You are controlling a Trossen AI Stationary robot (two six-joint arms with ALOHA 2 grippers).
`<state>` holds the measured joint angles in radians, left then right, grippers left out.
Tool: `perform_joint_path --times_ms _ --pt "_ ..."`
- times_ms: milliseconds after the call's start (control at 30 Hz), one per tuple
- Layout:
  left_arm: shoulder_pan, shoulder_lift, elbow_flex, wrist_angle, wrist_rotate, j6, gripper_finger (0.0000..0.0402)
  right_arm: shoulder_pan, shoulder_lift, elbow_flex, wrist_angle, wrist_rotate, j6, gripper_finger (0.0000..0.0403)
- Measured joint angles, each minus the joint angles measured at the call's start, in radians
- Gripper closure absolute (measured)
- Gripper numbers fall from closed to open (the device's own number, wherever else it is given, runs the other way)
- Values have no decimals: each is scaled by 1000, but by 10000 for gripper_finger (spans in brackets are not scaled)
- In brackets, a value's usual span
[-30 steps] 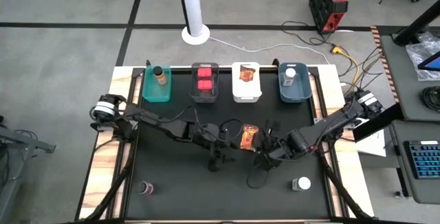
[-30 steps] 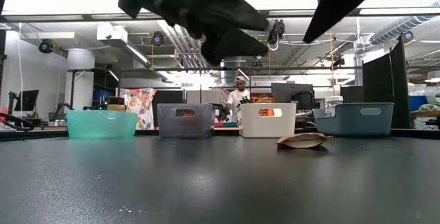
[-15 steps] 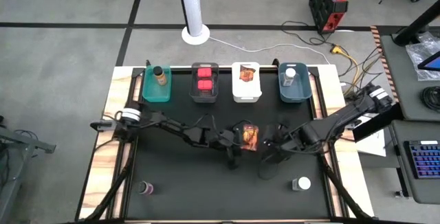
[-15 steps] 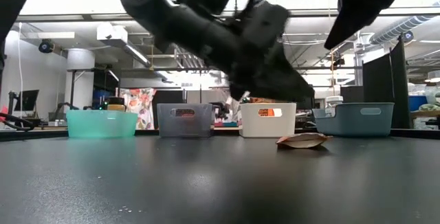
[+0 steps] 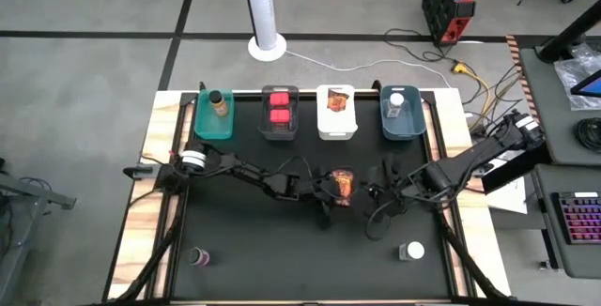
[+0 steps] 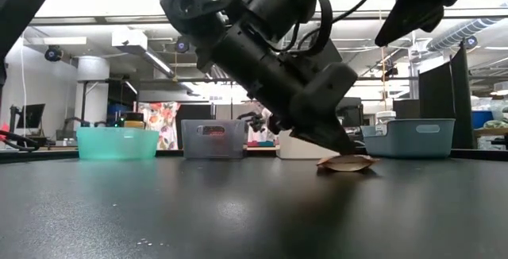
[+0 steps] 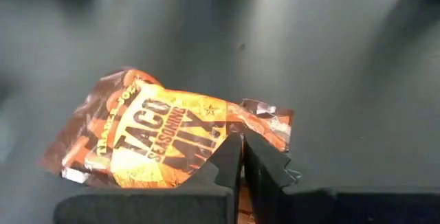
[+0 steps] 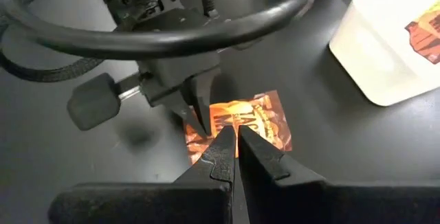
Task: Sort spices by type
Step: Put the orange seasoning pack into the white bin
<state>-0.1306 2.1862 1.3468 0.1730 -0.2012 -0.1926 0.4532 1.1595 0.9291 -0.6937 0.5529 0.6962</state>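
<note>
I am looking down on a black bench with four bins in a row along its far edge. My landmark is the orange taco seasoning packet, lying flat near the middle of the bench, in front of the white bin.

My left gripper reaches in from the packet's left side, tilted steeply down, its tip at the packet's near edge. In the left wrist view its jaws are clenched together, with only a thin slit between them, over the packet's edge; nothing is grasped. In the low view the tip touches or nearly touches the packet; I cannot tell which.

My right gripper sits just to the packet's right, raised above the bench. In the right wrist view its jaws are also closed on nothing, pointing at the packet with the left gripper beside it.

Beyond the packet, the white bin holds a matching orange packet. To its left, the grey bin holds two red tubs, and the teal bin holds a brown bottle. To its right, the blue bin holds a white-capped jar.

Well in front of the packet, near the bench's front edge, a purple bottle stands far left and a second white-capped jar stands right. The bench between them is open.
</note>
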Motion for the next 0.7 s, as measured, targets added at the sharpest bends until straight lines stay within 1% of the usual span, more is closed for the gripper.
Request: perform_joint_path --times_ms 167,267,433,633,700 --pt "-1 7 1 -37 7 0 401 0 7 -1 -5 -3 36 394" --pt "-9 0 -2 -89 62 6 401 -2 7 -1 -7 -30 85 394" --pt "-48 -4 -14 -171 109 74 401 -27 14 -2 -6 -156 162 394" --pt "-84 -6 -35 -164 143 197 401 -98 70 -23 -1 -335 186 394" --pt "-90 -6 -42 -159 146 234 402 -123 99 -40 20 -372 186 393"
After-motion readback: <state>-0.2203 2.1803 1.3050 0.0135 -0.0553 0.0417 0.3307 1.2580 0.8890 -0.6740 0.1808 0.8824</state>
